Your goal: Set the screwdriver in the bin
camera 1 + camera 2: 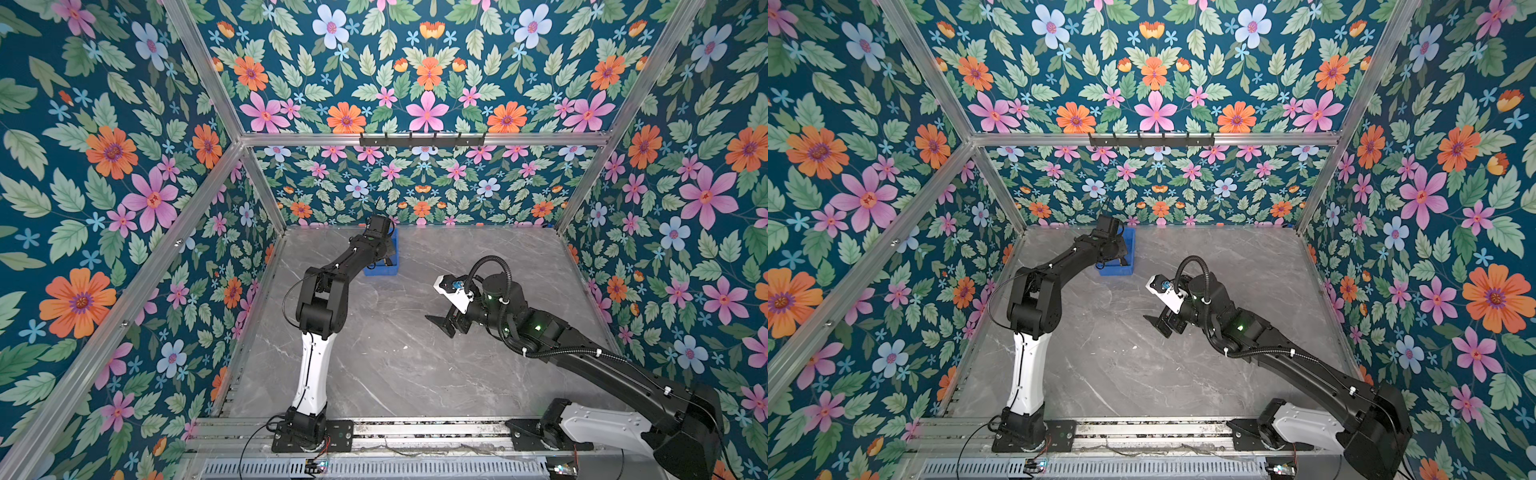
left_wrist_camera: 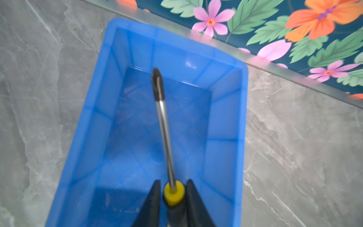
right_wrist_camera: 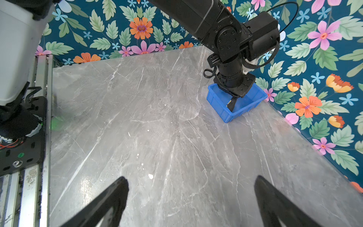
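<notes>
The bright blue bin (image 2: 176, 39) stands at the back of the table near the wall, seen in both top views (image 1: 380, 270) (image 1: 1115, 272) and in the right wrist view (image 3: 222, 110). My left gripper (image 2: 173, 180) hangs over the bin's inside (image 1: 388, 257). The screwdriver (image 2: 165, 133) lies between its fingers, with its yellow collar and black handle there and its metal shaft pointing along the bin. The jaws stand slightly apart, and a thin strip of blue shows between one finger and the handle. My right gripper (image 3: 191, 177) is open and empty above bare table at mid-right (image 1: 440, 324).
The grey marble table (image 1: 395, 365) is ringed by flowered walls with aluminium frame posts. The bin sits close to the back wall's metal sill (image 2: 275, 64). Both arm bases are bolted to a rail (image 1: 415, 432) along the front edge.
</notes>
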